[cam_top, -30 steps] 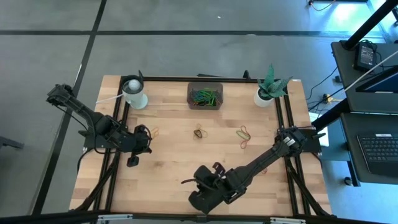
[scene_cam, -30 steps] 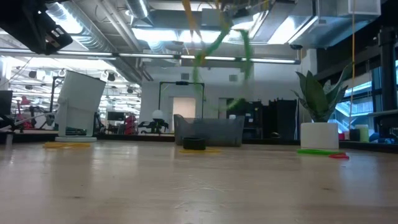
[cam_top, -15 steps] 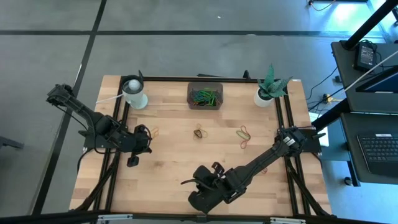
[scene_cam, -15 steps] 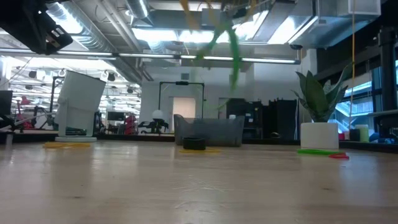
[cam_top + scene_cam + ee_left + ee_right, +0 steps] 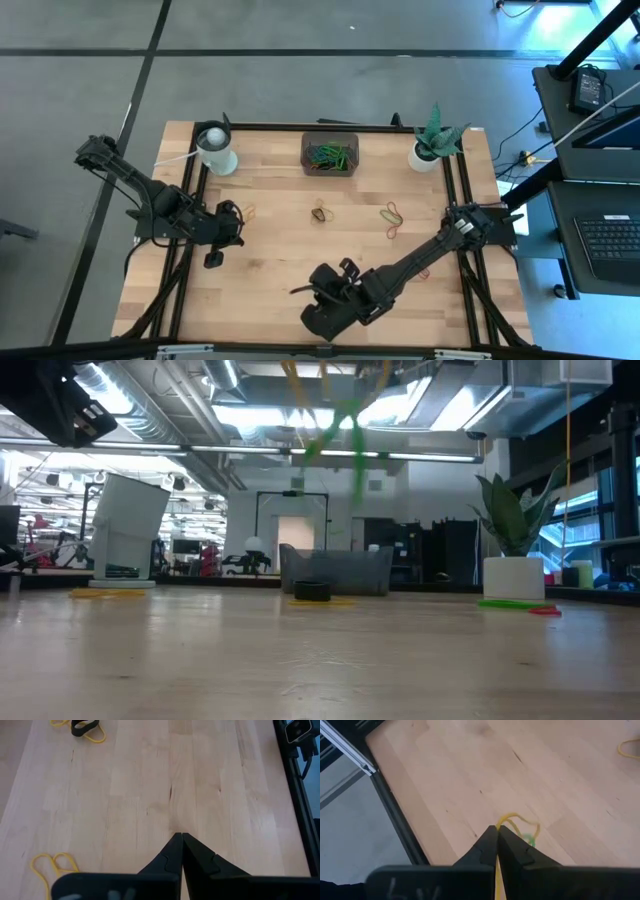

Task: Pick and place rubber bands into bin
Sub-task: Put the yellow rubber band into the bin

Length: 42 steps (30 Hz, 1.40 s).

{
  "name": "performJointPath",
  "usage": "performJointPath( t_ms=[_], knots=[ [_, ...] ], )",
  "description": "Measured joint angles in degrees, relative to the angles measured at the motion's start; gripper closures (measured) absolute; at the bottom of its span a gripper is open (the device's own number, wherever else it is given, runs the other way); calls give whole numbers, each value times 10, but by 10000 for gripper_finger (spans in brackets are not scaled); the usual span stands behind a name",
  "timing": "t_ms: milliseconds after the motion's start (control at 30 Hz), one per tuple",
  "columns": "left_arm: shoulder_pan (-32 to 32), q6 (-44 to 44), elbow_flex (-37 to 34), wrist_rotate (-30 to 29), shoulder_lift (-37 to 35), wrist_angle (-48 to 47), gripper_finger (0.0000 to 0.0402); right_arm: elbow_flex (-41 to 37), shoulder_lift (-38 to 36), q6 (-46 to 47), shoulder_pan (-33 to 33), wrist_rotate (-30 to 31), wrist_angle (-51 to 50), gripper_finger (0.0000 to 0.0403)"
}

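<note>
My right gripper (image 5: 497, 827) hovers over the table's near edge (image 5: 305, 292), shut on a small bunch of yellow and green rubber bands (image 5: 345, 420) that dangles in the top of the low view. My left gripper (image 5: 181, 836) is shut and empty at the table's left (image 5: 236, 218), beside a loose yellow band (image 5: 52, 865). The bin (image 5: 329, 153) stands at the far middle with green bands inside. More bands lie flat on the wood: a black and yellow pair (image 5: 320, 213), a green and red pair (image 5: 392, 212) and a red one (image 5: 392, 233). My right gripper pinches a yellow band's loop (image 5: 509, 818) between its two shut fingertips, coming slanting down from above. A green band (image 5: 528, 840) hangs with it. The bunch hangs slack below the fingers, clear of the table.
A white cup (image 5: 216, 150) stands at the far left and a white plant pot (image 5: 430, 150) at the far right, on either side of the bin. Black frame rails (image 5: 395, 815) run along the table's edges. Bare wood lies between the two grippers.
Both arms have kept still. The bands hanging from my right gripper have swung: the green loop's lower end has drifted sideways and risen in the low view.
</note>
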Motion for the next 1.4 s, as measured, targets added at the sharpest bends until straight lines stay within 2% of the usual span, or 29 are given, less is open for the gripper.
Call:
performJointPath(
  t_ms=[967, 1400],
  knots=[
    [0, 0, 0, 0, 0, 0, 398, 0, 0, 0, -5, 0, 0, 390],
    [0, -1, 0, 0, 0, 0, 399, 0, 0, 0, -8, 0, -1, 362]
  ],
)
